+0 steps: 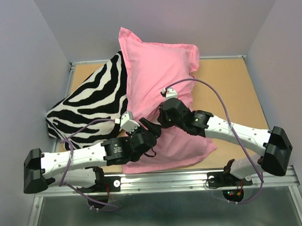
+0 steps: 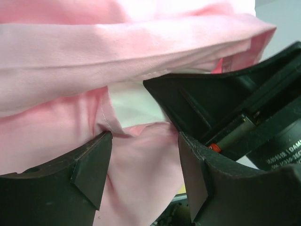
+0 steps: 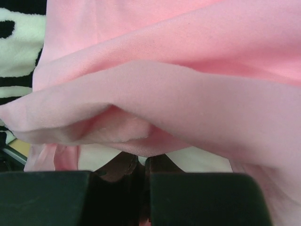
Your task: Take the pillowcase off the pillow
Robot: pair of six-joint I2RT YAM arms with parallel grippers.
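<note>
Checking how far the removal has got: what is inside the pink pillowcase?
A patch of the white pillow shows between folds of the pillowcase. The rest of it is covered by pink fabric.

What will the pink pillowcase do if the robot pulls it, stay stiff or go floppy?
Probably floppy: the pillowcase bunches into soft folds at the open left gripper. It looks thin and light, so it should lift easily. It may drag on the white pillow inside rather than slip straight off.
</note>
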